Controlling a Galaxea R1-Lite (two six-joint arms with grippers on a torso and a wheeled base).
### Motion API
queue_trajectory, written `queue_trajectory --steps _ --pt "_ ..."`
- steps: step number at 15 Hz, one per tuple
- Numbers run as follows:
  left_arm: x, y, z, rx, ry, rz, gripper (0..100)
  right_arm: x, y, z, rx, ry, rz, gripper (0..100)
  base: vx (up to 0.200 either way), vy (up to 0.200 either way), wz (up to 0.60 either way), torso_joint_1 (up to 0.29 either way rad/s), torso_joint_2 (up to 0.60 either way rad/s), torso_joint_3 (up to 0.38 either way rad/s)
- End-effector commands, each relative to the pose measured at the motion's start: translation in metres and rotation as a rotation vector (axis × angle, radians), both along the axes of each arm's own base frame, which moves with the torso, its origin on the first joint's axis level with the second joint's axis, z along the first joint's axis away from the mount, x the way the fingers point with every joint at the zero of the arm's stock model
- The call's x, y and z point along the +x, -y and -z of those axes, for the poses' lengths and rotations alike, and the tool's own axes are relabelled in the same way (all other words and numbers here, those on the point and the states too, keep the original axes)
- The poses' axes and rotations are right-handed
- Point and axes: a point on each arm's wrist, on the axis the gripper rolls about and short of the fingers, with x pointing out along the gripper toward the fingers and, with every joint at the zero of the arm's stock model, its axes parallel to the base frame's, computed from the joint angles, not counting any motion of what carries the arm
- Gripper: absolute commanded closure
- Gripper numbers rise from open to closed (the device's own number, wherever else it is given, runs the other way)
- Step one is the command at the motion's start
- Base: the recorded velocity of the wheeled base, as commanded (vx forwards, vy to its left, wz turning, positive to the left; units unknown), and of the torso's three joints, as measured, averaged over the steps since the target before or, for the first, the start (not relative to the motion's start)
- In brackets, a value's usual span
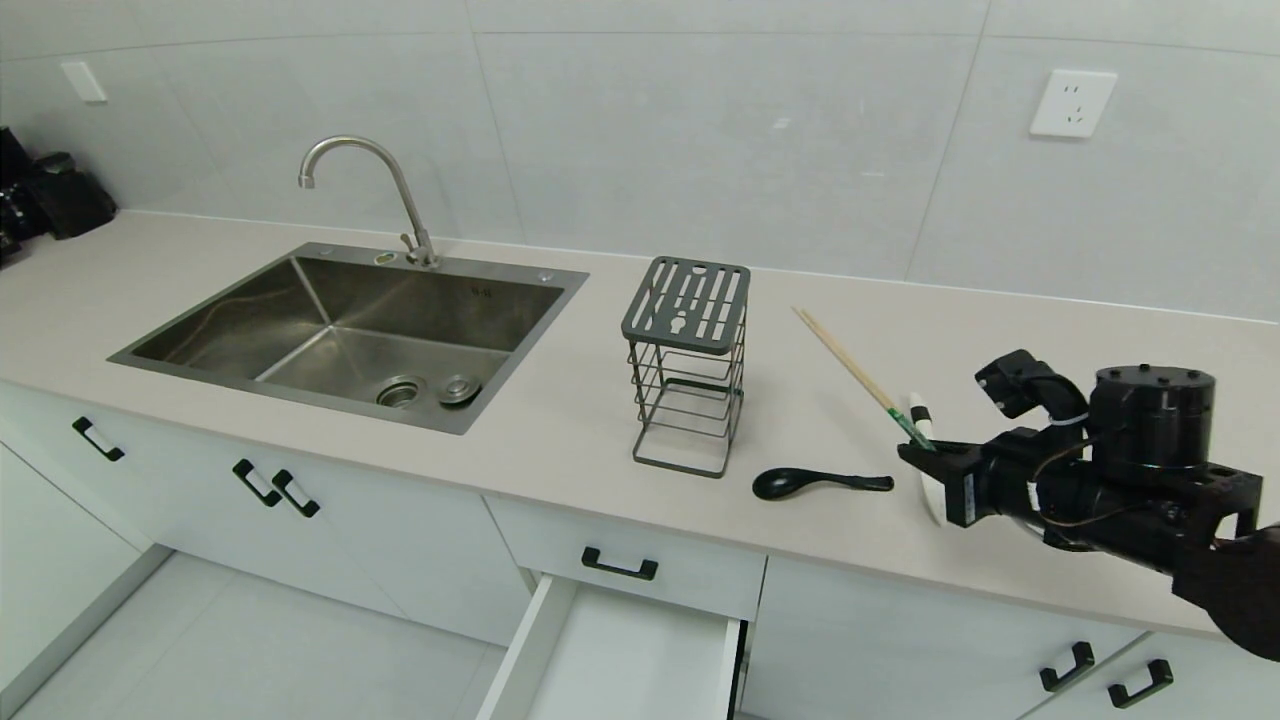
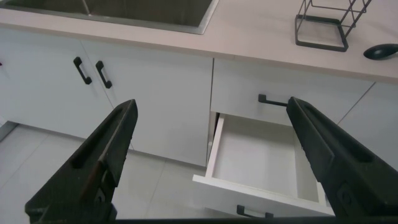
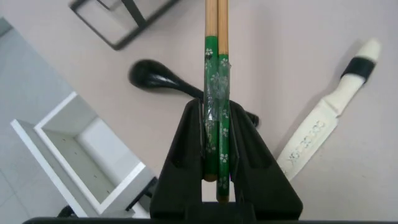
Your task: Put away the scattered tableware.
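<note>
Head view, going from the left: one steel sink (image 1: 430, 300) is set in the pale surface (image 1: 560, 420), far from the job.

The left gripper (image 2: 211, 102) is held high in front of the white cupboards. Its fingers (image 2: 109, 146) are spread wide apart and hold nothing.

Next comes one dark grey wire rack with a slotted top (image 1: 688, 375), standing up in the middle of the surface. Below it, and nearer, is one white drawer (image 1: 620, 650), pulled open.

One black spoon (image 1: 790, 483) lies just right of the rack's foot, with its handle pointing right.

After that come two wooden chopsticks with green ends (image 1: 850, 365), side by side. Their long line runs from the green ends, which are near and right, to the bare tips, which are far and left.

The right gripper (image 1: 925, 455) has its fingers (image 3: 186, 162) pinched shut on the green ends. I cannot tell if the far tips touch the surface.

One white knife-shaped piece with a black band (image 1: 920, 415) lies just beside the gripper.

I think the next move needs this: the rack is to the left of the fingers and a bit farther away. The chopsticks must swing from lying flat to pointing down into a slot. The right arm is the nearer one.
</note>
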Motion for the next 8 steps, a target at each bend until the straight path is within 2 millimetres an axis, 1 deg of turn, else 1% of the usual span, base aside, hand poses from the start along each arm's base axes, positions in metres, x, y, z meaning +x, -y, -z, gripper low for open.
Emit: queue_trajectory --steps 1,3,5,8 --pt "0.0 0.0 0.0 -0.001 -0.001 0.0 0 -0.034 0.004 -0.03 0.028 0.099 -0.024 100 0.0 0.0 0.0 0.0 0.0 0.0" --pt "0.0 0.0 0.0 -0.001 -0.001 0.0 0 -0.055 0.006 -0.039 0.039 0.131 -0.043 100 0.0 0.0 0.0 0.0 0.0 0.0" --pt "0.0 0.0 0.0 -0.001 -0.001 0.0 0 -0.071 0.008 -0.041 0.044 0.146 -0.062 100 0.0 0.0 0.0 0.0 0.0 0.0" --pt "0.0 0.0 0.0 -0.001 -0.001 0.0 0 -0.083 0.01 -0.042 0.046 0.152 -0.079 100 0.0 0.0 0.0 0.0 0.0 0.0"
